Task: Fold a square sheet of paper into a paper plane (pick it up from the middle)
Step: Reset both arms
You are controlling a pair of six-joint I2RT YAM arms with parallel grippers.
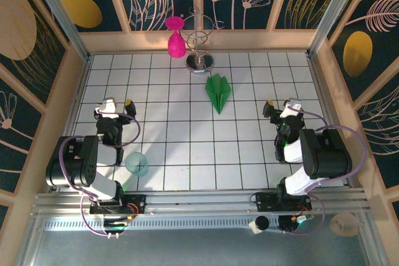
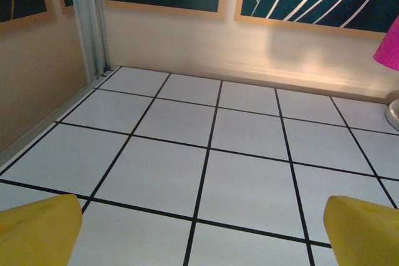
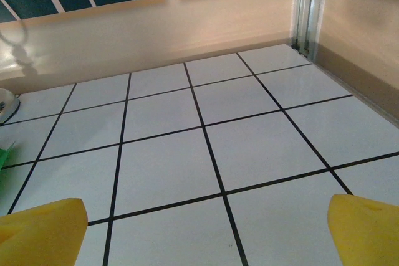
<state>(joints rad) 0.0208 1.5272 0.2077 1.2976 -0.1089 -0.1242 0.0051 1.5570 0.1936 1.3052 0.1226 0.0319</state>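
- The left gripper [image 1: 118, 104] is seen at the near left of the white tiled table [image 1: 187, 154]. Its jaws are spread wide and nothing is held between them.
- In the left wrist view, its yellow fingertips [image 2: 38, 232] are found at the two lower corners, with only bare tiles between them.
- The right gripper [image 1: 282, 106] is placed at the near right. It is likewise fully parted and empty.
- In the right wrist view, its yellow fingertips [image 3: 365, 228] are set far apart over bare tiles.
- A translucent teal cup [image 1: 136, 163] is stood on the tiles just right of the left arm, close to the near edge.
- The paper plane [image 1: 218, 91] is laid flat near the far middle of the table, between the two arms and well apart from both grippers. Its pointed nose is turned towards the near side.
- A wire stand [image 1: 201, 61] on a round metal base is set just beyond the plane, slightly to its left.
- A pink teardrop-shaped object [image 1: 176, 43] is hung from the stand on its left side.
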